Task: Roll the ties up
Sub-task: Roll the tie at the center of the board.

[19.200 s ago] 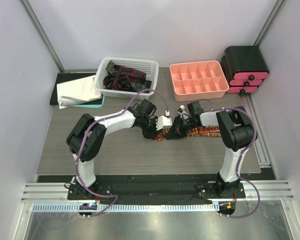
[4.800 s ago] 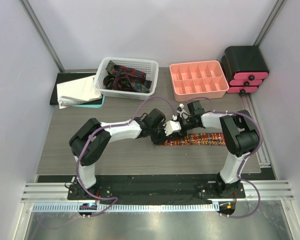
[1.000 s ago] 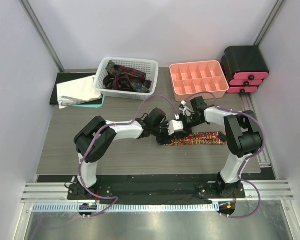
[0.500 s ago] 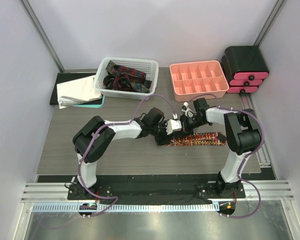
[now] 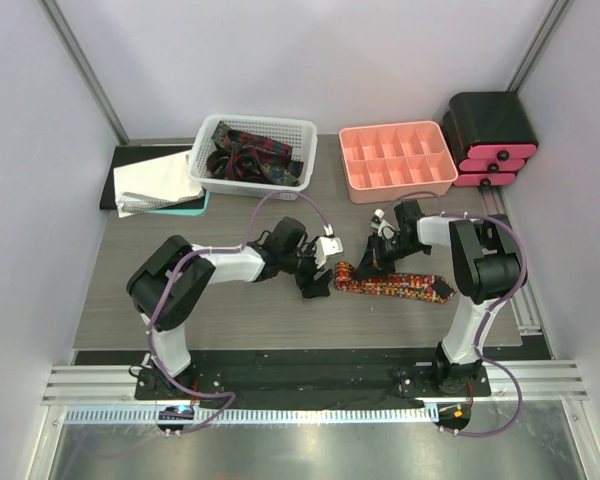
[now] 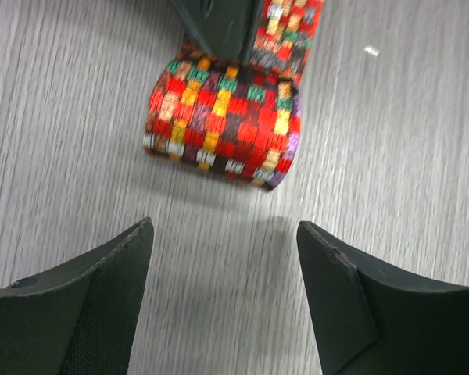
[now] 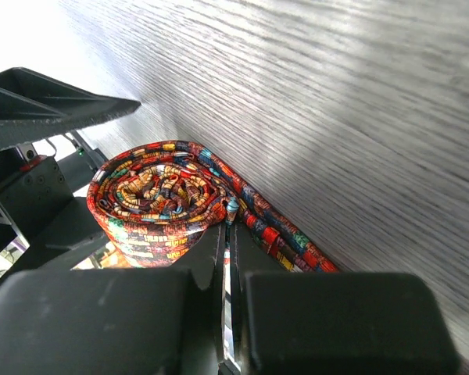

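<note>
One of the ties, red with a multicoloured print (image 5: 395, 286), lies on the table with its left end wound into a roll (image 5: 345, 272). My right gripper (image 5: 364, 264) is shut on the tie, beside the roll (image 7: 160, 203). A thin edge of the fabric shows between its closed fingertips (image 7: 228, 228), and the flat strip (image 7: 285, 238) runs off past them. My left gripper (image 5: 313, 283) stands open just left of the roll. In the left wrist view the roll (image 6: 223, 129) lies on the table beyond the left gripper (image 6: 223, 226), with bare wood between the fingers. More ties (image 5: 245, 150) fill the basket.
At the back stand a white basket (image 5: 202, 166), a pink compartment tray (image 5: 397, 160) and a black box with red drawers (image 5: 490, 135). A white cloth on a dark mat (image 5: 152, 183) lies at the back left.
My left gripper has opened and drawn back to the left, off the roll. My right gripper has shut on the tie at the roll.
</note>
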Action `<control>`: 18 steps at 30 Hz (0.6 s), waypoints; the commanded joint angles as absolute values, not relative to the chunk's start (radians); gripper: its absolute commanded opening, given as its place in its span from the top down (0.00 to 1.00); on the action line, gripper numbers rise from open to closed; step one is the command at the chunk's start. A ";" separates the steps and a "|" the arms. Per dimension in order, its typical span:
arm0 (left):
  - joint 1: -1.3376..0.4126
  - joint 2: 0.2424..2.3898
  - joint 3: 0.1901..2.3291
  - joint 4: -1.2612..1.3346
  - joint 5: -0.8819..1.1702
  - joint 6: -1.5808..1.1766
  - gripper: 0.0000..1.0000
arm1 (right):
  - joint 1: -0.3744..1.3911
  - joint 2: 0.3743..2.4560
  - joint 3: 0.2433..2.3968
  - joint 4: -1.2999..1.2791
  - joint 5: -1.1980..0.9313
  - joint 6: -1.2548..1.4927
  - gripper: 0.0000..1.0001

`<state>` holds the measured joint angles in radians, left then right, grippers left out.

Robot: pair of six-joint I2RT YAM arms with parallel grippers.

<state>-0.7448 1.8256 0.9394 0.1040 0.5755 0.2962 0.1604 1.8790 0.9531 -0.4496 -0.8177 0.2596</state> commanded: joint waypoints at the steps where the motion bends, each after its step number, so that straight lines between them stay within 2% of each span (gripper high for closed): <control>1: -0.750 1.858 0.933 0.251 0.673 0.294 0.25 | 0.170 1.905 0.928 -0.439 -0.644 0.176 0.99; 6: -0.753 1.891 0.960 0.294 0.696 0.321 0.22 | 0.187 1.930 0.933 -0.440 -0.641 0.150 0.99; 13: -0.773 1.939 0.976 0.328 0.649 0.341 0.24 | 0.267 1.971 0.991 -0.426 -0.676 0.126 0.99; 16: -0.772 1.944 0.976 0.293 0.640 0.347 0.32 | 0.296 2.009 1.015 -0.411 -0.689 0.140 0.99; 18: -0.772 1.934 0.950 0.276 0.641 0.353 0.42 | 0.308 2.028 1.045 -0.405 -0.696 0.144 0.99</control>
